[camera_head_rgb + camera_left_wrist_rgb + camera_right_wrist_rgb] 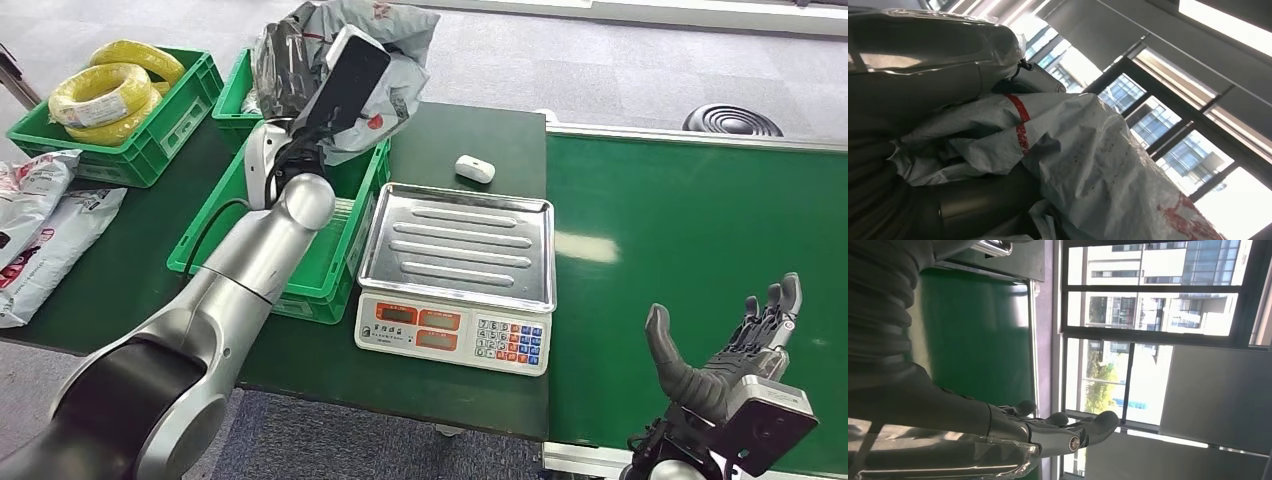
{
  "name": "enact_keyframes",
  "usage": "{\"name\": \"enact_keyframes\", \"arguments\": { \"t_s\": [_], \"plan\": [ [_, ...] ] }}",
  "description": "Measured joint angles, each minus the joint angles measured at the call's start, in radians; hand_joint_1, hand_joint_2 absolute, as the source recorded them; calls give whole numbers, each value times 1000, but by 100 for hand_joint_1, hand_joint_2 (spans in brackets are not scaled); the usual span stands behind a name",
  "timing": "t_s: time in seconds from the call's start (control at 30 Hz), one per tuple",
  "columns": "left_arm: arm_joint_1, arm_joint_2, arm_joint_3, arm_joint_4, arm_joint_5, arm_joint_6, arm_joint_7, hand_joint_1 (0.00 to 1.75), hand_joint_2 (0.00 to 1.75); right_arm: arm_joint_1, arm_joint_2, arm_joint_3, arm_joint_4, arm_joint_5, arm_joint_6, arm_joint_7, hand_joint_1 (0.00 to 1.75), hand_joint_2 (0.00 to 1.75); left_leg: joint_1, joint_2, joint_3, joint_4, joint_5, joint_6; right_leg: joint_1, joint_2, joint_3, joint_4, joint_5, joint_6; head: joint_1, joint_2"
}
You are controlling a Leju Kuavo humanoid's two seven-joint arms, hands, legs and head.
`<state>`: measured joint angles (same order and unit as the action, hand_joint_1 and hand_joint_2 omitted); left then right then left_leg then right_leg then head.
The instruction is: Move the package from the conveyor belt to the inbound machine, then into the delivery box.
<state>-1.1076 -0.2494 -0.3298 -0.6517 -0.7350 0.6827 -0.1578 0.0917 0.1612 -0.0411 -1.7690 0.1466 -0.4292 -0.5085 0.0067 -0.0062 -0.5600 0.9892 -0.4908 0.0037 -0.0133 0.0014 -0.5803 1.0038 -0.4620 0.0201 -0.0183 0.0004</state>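
Up near the top centre of the head view, left hand [300, 115] raised above the green crate [340, 245], gripping the crumpled grey package [385, 70]; package bunched over and behind the hand, red print showing on its folds. Close up from the left wrist, package [1088, 150] pressed right against the hand [963, 205], wrapping round the thick grey thumb, fingers visible above the plastic. Directly below, crate on the dark desk [490, 125], just left of the silver-trayed scale [458, 275]. Small white object [474, 168] beyond the scale tray. Lower right of the head view, right hand [735, 355] held over the green conveyor belt [690, 240], fingers spread and upright, holding nothing; likewise in the right wrist view, hand [1048, 432] open over the belt [978, 335].
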Motion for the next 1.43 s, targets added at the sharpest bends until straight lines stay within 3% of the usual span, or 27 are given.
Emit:
{"name": "enact_keyframes", "arguments": {
  "t_s": [0.07,0.2,0.33,0.47,0.6,0.7,0.8,0.93,1.1,1.3,1.43],
  "plan": [
    [-16,17,46,22,-1,0,7,172,175,0,-4,2,5,-2,-5,0,0,175,0,0,0,0,0,0,0,0,0,0,0,0,0,0],
    [-42,51,108,82,-11,-24,69,0,175,1,-9,5,11,-3,-7,2,0,175,0,-1,0,0,0,0,0,0,0,0,0,0,0,0],
    [-55,110,141,161,-50,-98,220,0,175,2,-10,8,12,3,-3,13,0,175,0,2,0,0,0,0,0,3,-1,0,0,0,0,0],
    [-43,177,160,229,-87,-161,305,0,175,8,-16,8,12,7,0,22,0,175,0,2,0,0,0,0,0,3,-2,0,0,0,0,0],
    [-22,224,181,265,-81,-191,318,0,0,15,-25,7,14,4,6,24,0,175,0,2,-1,0,0,0,0,3,-2,0,0,0,0,0],
    [-9,240,210,274,-14,-212,259,0,0,18,-30,7,15,0,9,25,0,175,0,2,-1,0,0,0,0,3,-1,0,0,0,0,0],
    [10,246,284,261,164,-223,79,0,0,23,-35,7,16,-2,15,26,0,175,0,2,-1,0,0,0,0,3,-2,0,0,0,0,0],
    [51,247,405,181,409,-271,-184,0,175,34,-36,2,17,-1,25,26,0,175,0,2,-1,0,0,0,0,3,-2,0,0,0,0,0],
    [220,247,445,-118,630,-339,-313,0,175,63,-33,-19,17,15,43,23,0,175,0,3,0,-1,-1,-1,0,3,-2,0,-1,-1,0,0],
    [605,261,388,-643,724,-318,-394,0,175,119,-17,-69,8,27,104,23,0,175,0,7,0,-1,-4,-2,0,5,-2,0,-4,-2,0,0],
    [806,274,351,-867,734,-292,-432,0,175,136,-5,-92,5,46,141,39,0,175,0,7,1,-1,-6,-2,0,5,-1,0,-5,-2,0,0]
  ]
}}
